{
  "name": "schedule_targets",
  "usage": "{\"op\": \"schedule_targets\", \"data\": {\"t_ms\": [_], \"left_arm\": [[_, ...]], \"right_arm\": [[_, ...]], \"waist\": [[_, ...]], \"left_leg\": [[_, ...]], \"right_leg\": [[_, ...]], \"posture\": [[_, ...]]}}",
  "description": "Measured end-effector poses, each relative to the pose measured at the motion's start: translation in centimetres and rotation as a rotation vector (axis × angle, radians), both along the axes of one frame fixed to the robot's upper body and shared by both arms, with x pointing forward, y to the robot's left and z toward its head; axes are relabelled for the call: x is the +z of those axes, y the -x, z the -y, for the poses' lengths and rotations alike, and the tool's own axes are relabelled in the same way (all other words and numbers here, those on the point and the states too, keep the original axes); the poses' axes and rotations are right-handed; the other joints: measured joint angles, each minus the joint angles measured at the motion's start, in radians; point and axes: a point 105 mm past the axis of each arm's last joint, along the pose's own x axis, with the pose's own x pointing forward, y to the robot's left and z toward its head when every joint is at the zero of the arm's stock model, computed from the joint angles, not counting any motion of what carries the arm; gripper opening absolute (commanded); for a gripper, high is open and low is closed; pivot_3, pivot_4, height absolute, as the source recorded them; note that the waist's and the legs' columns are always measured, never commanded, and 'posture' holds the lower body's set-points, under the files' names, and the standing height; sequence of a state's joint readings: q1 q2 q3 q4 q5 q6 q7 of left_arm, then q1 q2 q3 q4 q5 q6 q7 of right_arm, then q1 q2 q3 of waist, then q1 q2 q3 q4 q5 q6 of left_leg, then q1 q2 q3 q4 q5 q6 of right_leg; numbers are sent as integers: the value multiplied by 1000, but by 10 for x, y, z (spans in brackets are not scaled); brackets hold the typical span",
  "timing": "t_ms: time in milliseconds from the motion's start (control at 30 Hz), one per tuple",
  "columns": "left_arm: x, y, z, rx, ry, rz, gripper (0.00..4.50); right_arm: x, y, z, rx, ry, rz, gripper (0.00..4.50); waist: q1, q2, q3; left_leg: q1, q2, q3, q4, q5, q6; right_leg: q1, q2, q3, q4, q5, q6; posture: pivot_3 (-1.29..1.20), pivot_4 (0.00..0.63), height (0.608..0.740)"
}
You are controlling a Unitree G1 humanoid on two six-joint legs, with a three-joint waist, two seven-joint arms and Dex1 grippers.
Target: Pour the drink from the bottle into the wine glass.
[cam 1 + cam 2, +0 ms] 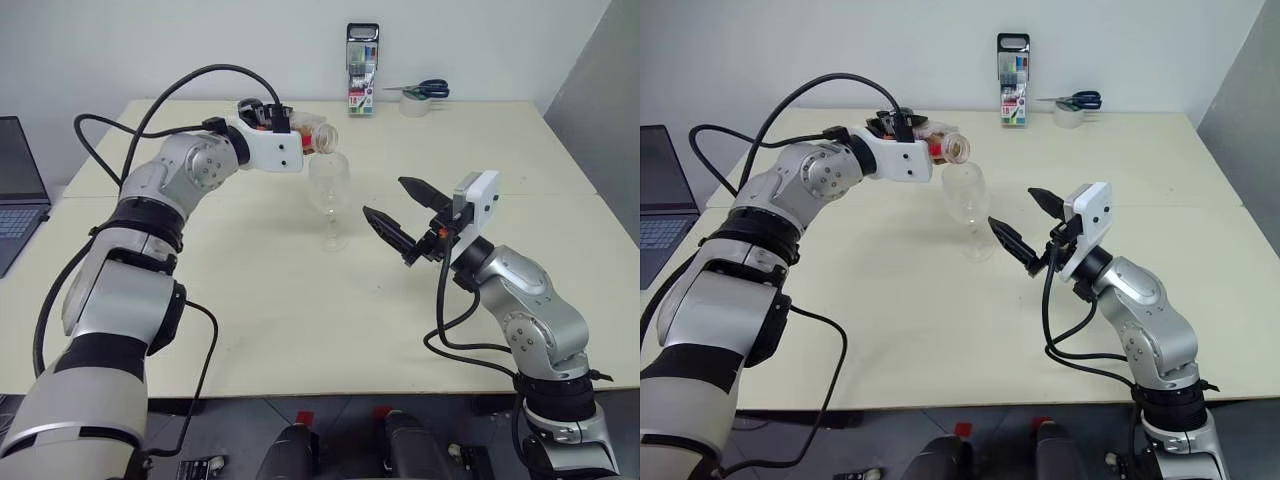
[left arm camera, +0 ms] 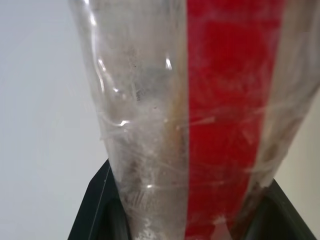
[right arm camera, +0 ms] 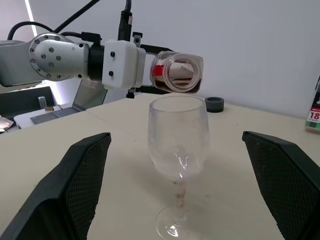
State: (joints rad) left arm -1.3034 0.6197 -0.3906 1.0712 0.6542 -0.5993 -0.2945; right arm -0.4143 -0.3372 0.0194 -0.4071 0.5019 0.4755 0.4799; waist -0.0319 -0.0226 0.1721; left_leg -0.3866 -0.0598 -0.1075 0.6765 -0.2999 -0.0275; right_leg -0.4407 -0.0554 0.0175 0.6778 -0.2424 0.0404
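A: Bottle (image 3: 176, 72) status? We see the left gripper (image 1: 290, 128) clamped on it, tipped level, mouth just above the wine glass (image 3: 178, 135) rim.

B: Agreed. Our right gripper (image 1: 400, 215) stands wide, empty, just beside the glass.

- Both arms are showing silver-grey rounded shells with black bands at the joints.
- A round silver joint cap near the left wrist is showing a ring of small dark screws.
- White boxy wrist housings are sitting behind each gripper; two dark screw holes on the left one.
- Black cables are looping loose along both arms.
- The left gripper (image 1: 300, 131) and right gripper (image 1: 397, 211) are wearing black fingers; the right fingers (image 3: 82, 178) are tapered, mesh-textured inside.
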Motion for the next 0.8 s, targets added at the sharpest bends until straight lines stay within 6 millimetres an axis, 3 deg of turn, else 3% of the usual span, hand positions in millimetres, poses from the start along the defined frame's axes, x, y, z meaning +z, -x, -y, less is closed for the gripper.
{"op": "schedule_targets", "data": {"t_ms": [800], "left_arm": [[6,-3,-12,50,-142,47,1733]], "right_arm": [[5,-3,-2,15,-4,28,4500]], "waist": [[0,0,0]], "left_leg": [[0,0,0,2,0,0]], "right_leg": [[0,0,0,2,0,0]], "posture": [[0,150,740]]}}
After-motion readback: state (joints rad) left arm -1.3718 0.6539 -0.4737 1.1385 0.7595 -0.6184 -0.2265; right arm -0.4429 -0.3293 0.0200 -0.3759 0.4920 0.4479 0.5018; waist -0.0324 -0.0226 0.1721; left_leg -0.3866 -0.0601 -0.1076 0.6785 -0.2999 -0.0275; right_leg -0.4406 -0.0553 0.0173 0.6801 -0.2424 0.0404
